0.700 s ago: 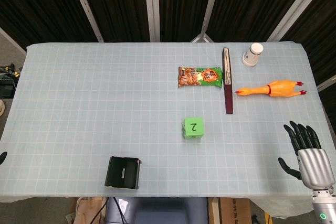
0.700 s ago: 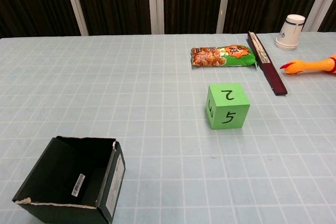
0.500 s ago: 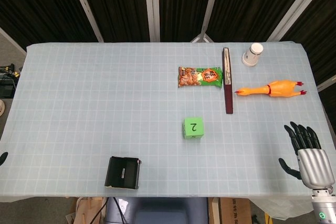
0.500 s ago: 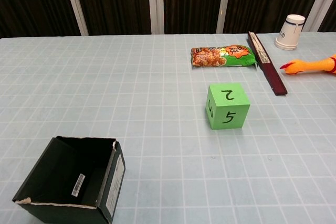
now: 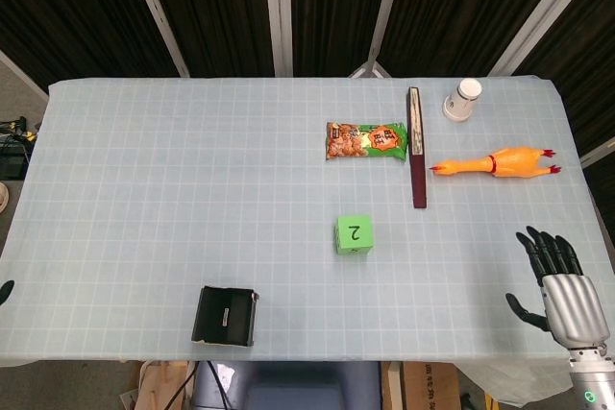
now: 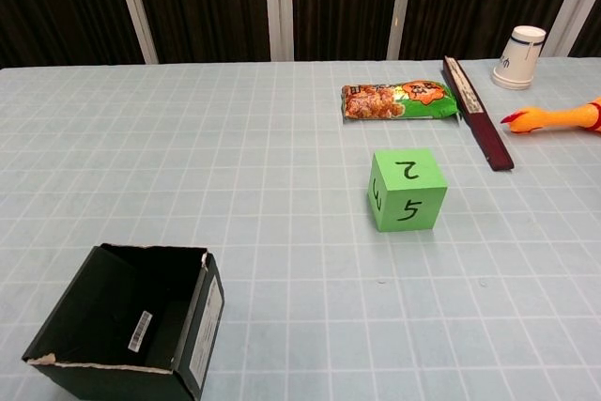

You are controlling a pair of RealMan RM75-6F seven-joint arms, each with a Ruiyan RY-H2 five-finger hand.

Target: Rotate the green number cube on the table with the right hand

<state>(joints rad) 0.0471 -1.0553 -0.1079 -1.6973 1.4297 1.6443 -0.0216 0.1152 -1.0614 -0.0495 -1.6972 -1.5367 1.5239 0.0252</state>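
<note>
The green number cube (image 5: pixel 354 234) sits near the table's middle with a 2 on its top face. In the chest view the green number cube (image 6: pixel 408 189) shows a 2 on top and a 5 on its near side. My right hand (image 5: pixel 559 285) hovers at the table's front right corner, far to the right of the cube, with its fingers spread and nothing in it. At the left edge of the head view only a dark tip of my left hand (image 5: pixel 5 289) shows, too little to judge its pose. Neither hand appears in the chest view.
A snack bag (image 5: pixel 366 140), a long dark box (image 5: pixel 416 146), a white paper cup (image 5: pixel 462 99) and a rubber chicken (image 5: pixel 500 162) lie beyond the cube at the back right. An open black box (image 5: pixel 226 316) stands near the front edge, left of the cube.
My right hand has drifted slightly toward the front edge of the table. The cube and other objects have not moved.
</note>
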